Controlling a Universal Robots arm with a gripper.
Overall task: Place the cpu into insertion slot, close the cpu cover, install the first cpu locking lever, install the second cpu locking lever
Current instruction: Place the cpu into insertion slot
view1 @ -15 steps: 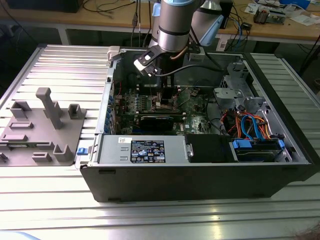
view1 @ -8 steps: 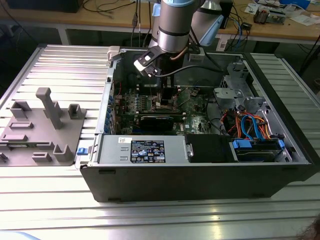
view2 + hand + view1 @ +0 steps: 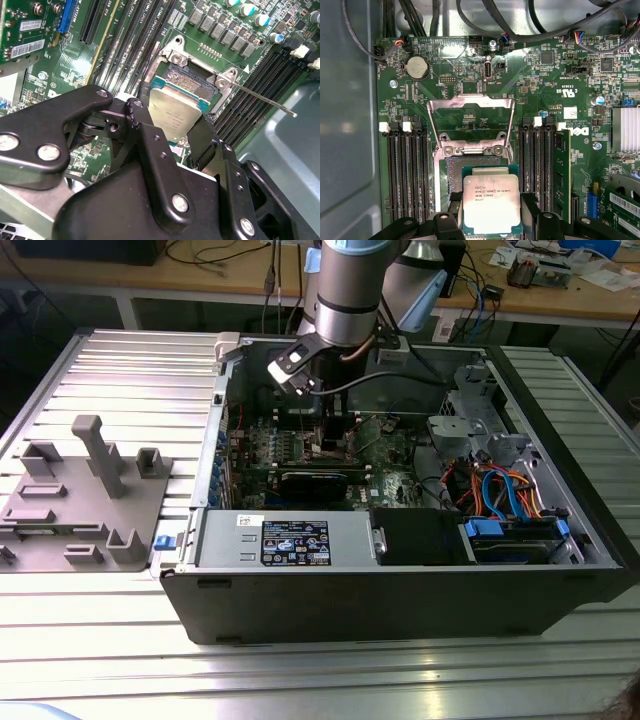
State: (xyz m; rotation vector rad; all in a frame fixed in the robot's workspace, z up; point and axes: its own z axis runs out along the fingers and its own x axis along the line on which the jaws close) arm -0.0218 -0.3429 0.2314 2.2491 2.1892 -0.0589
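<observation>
My gripper [image 3: 172,127] is shut on the cpu [image 3: 172,112], its black fingers [image 3: 447,222] pressing two opposite edges of the silver-topped square chip [image 3: 491,202]. The chip hangs over the near part of the insertion slot [image 3: 451,175], whose dark pin field [image 3: 187,80] shows beyond it. Whether the chip touches the slot I cannot tell. The cpu cover [image 3: 470,102] is swung open on its hinge, a silver frame with the green board showing through its window. A thin metal locking lever [image 3: 260,98] sticks out beside the slot. In the exterior view the arm reaches down into the open computer case [image 3: 400,590], the gripper [image 3: 330,430] low over the motherboard.
Long black memory slots [image 3: 405,175] flank the slot on both sides. Black cables [image 3: 485,20] run along the board's far edge. The case holds a graphics card [image 3: 315,483], a power supply [image 3: 290,540] and drive cables [image 3: 500,495]. A grey fixture plate [image 3: 85,500] lies at the exterior view's left.
</observation>
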